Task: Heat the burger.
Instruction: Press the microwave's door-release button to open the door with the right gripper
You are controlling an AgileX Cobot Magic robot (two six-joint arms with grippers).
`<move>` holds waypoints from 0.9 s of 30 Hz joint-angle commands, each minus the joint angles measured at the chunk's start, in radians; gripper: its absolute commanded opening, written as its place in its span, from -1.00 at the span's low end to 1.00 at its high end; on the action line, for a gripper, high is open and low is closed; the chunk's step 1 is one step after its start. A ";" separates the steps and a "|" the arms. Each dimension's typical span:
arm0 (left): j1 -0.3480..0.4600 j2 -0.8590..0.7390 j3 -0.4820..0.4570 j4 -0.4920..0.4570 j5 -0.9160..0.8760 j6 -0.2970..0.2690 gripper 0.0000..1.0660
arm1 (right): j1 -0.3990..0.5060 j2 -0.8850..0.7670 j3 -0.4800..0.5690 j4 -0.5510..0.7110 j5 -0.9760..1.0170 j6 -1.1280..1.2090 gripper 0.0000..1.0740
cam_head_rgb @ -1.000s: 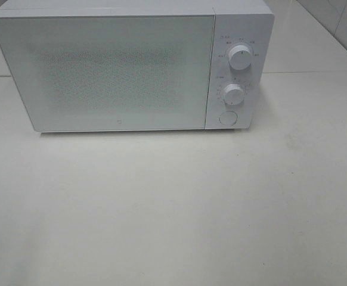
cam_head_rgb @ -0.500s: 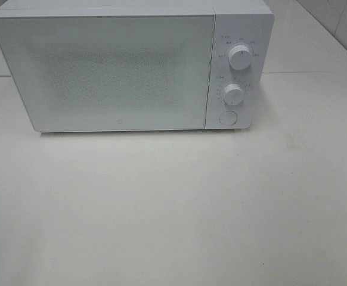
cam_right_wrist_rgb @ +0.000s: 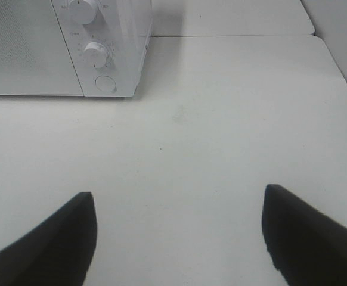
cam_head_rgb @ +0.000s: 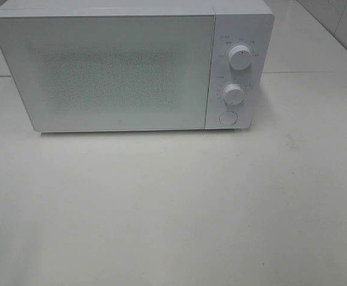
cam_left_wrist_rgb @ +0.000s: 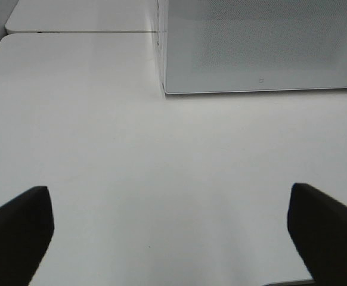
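The burger is out of view in every frame. A white microwave [cam_head_rgb: 132,65] stands at the back of the table with its door shut; it also shows in the left wrist view as the microwave [cam_left_wrist_rgb: 263,47] and in the right wrist view as the microwave [cam_right_wrist_rgb: 60,47]. My left gripper [cam_left_wrist_rgb: 170,238] is open over bare table in front of the microwave's left corner, nothing between its dark fingers [cam_left_wrist_rgb: 18,232]. My right gripper [cam_right_wrist_rgb: 179,232] is open too, over bare table off the microwave's right front, with empty fingers [cam_right_wrist_rgb: 304,238]. Neither gripper shows in the exterior view.
Two round knobs [cam_head_rgb: 239,58] and a round button [cam_head_rgb: 228,118] sit on the microwave's right panel. The white table [cam_head_rgb: 173,208] stretches in front of it. A table edge [cam_right_wrist_rgb: 340,65] shows in the right wrist view, and a seam in the left wrist view.
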 commanded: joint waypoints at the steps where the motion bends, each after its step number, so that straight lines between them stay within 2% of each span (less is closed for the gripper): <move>1: 0.003 -0.018 0.004 -0.002 0.001 -0.003 0.87 | -0.006 -0.026 0.002 -0.001 -0.005 -0.012 0.41; 16: 0.003 -0.018 0.004 -0.002 0.001 -0.003 0.87 | -0.006 -0.026 0.001 0.000 -0.009 -0.010 0.41; 22: 0.003 -0.018 0.004 -0.002 0.001 -0.003 0.87 | -0.006 -0.026 -0.052 -0.001 -0.015 -0.011 0.41; 27: 0.003 -0.018 0.004 -0.002 0.001 -0.003 0.87 | -0.006 -0.007 -0.060 -0.001 -0.102 -0.011 0.41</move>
